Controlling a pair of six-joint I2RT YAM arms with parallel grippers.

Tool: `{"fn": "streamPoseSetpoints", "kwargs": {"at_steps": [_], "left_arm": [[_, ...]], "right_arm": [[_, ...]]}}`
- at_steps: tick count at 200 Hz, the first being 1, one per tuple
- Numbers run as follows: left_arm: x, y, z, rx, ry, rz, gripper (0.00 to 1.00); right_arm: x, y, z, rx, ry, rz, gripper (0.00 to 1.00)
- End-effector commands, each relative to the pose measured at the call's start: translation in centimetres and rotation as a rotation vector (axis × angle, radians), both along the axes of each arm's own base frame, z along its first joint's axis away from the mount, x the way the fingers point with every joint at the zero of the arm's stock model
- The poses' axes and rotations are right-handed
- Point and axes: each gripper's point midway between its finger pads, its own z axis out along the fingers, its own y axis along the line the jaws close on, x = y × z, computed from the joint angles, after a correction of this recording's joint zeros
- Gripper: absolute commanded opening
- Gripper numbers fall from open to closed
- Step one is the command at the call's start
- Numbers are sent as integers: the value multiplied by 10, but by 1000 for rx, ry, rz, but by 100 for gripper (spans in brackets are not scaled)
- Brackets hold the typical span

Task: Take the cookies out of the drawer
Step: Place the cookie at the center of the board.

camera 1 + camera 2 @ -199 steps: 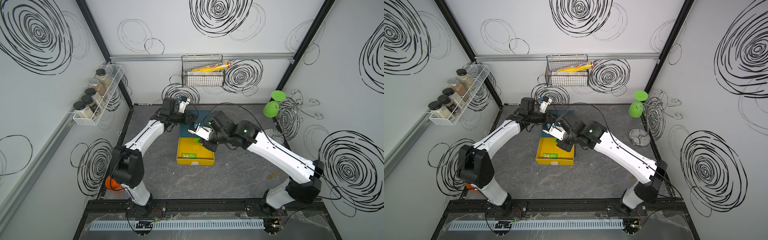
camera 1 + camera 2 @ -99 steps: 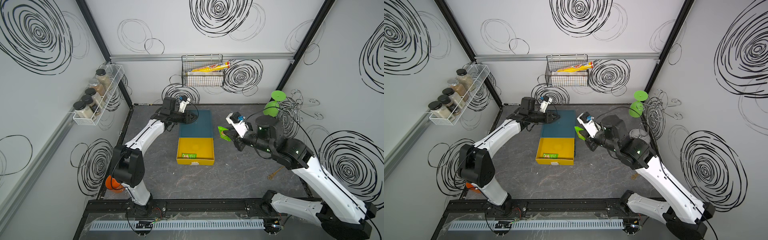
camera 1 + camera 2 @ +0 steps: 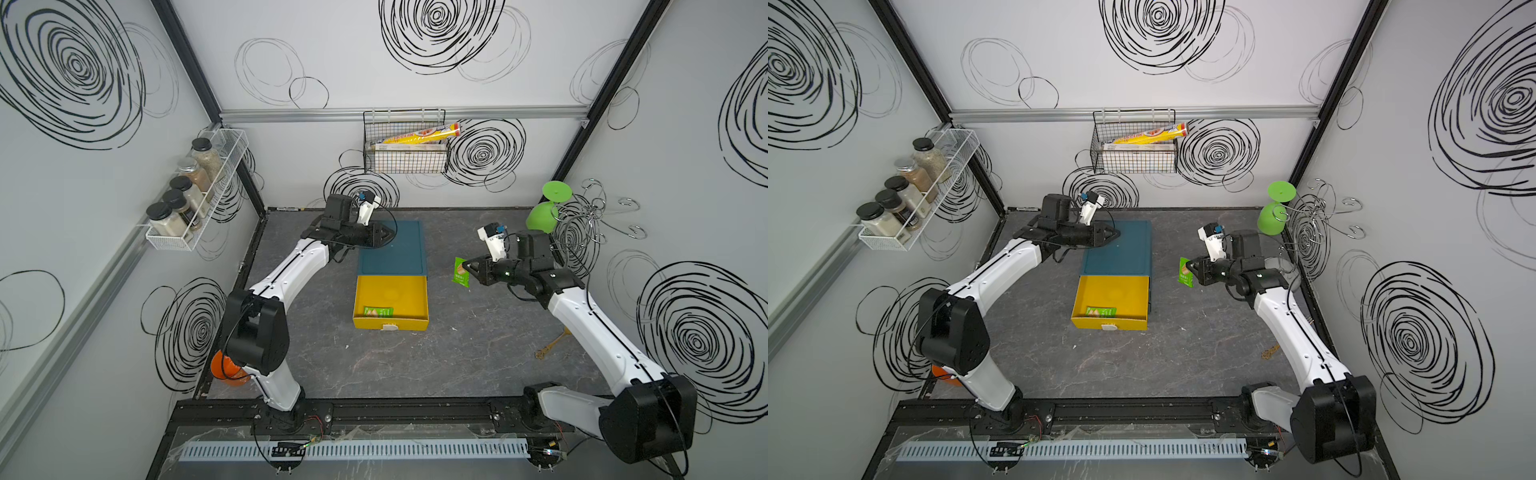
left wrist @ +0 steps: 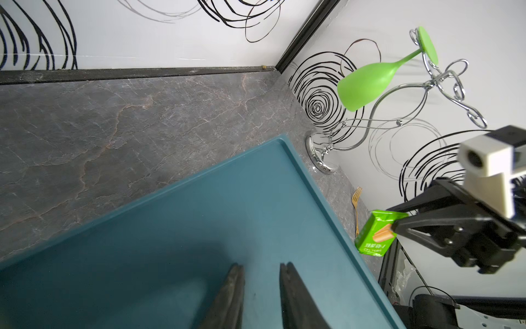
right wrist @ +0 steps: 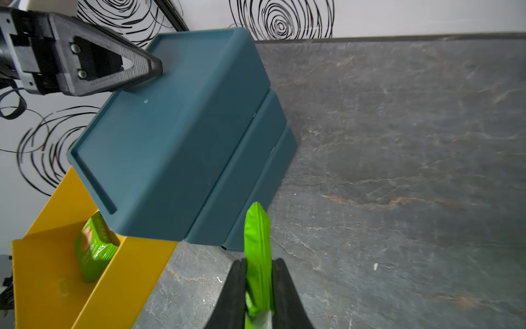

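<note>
Cabinet [image 3: 392,249] stands beside right tool [image 3: 466,267] clamped on green packet [image 3: 459,274]; left tool [image 3: 391,237] slightly apart.

Glossy green packet [image 5: 257,247]; matt teal plastic cabinet [image 5: 170,128]; veined stone-look tabletop [image 5: 398,142].

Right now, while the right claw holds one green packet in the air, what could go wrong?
The right claw pinches the green packet with most of it sticking out free, above the table; it may slip when the arm moves. The green glass hangs on the wire rack close behind that arm; a wide swing might knock it. The second packet lies close to the front wall of the yellow drawer, awkward to grasp.
</note>
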Motion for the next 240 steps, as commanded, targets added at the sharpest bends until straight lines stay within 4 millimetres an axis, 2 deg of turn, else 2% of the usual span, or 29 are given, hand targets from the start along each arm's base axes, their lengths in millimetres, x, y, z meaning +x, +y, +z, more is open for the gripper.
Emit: {"fn": "streamPoseSetpoints", "kwargs": {"at_steps": [1,31,61,107,136,159,179,190,209,227,240], "left_arm": [[0,13,-34,70,90,37,30],[1,13,-34,72,89,36,30],[0,12,-35,69,93,30,30],[-1,12,-34,64,92,27,30],[-2,12,-35,65,94,27,30],[-2,12,-37,64,97,27,30],[-3,12,-37,63,96,27,30],[-3,12,-38,64,96,27,30],[-3,12,-37,63,96,26,30],[-3,12,-36,61,94,26,30],[-3,13,-34,61,89,28,30]], "right_arm": [[-4,16,4,153,-5,96,0],[-11,15,-40,205,145,114,0],[-14,13,-70,237,270,115,0],[-15,7,-92,231,332,91,11],[-20,3,-116,206,394,77,12],[-19,2,-127,200,425,62,12],[-16,-3,-135,170,446,33,26],[-14,-6,-137,145,443,15,40],[-7,-15,-134,85,420,-36,55],[6,-27,-118,24,377,-95,58],[16,-33,-87,-4,302,-121,59]]}}
